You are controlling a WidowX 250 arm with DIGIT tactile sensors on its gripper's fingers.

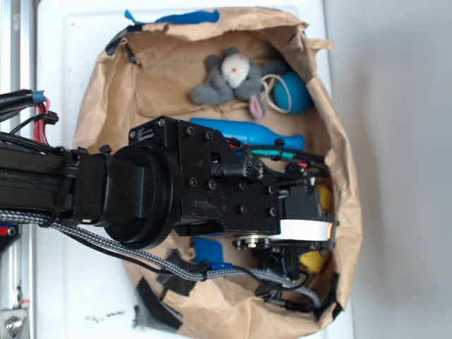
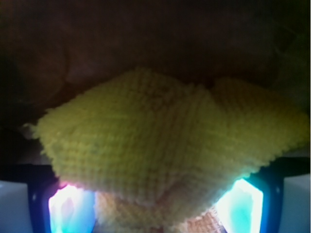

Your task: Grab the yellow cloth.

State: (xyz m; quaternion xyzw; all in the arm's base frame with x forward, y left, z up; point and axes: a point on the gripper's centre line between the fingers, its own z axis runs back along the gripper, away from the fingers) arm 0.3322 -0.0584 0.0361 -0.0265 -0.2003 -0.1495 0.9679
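Note:
The yellow cloth [image 2: 160, 145], bunched and ribbed, fills most of the wrist view. My gripper [image 2: 155, 208] is right down on it, with the left fingertip [image 2: 73, 208] and right fingertip [image 2: 240, 204] standing wide apart at the cloth's two sides. The jaws are open with the cloth lying between them, its folds draping over the fingertips' upper edges. In the exterior view only small bits of the yellow cloth [image 1: 325, 196] show past the black wrist [image 1: 233, 191], which hides the fingers.
A crumpled brown paper bag [image 1: 212, 42] rings the work area. Inside it lie a grey plush mouse [image 1: 229, 78], a blue ball [image 1: 293, 93], a blue bowling-pin shape [image 1: 247, 132] and a small blue piece [image 1: 208, 248].

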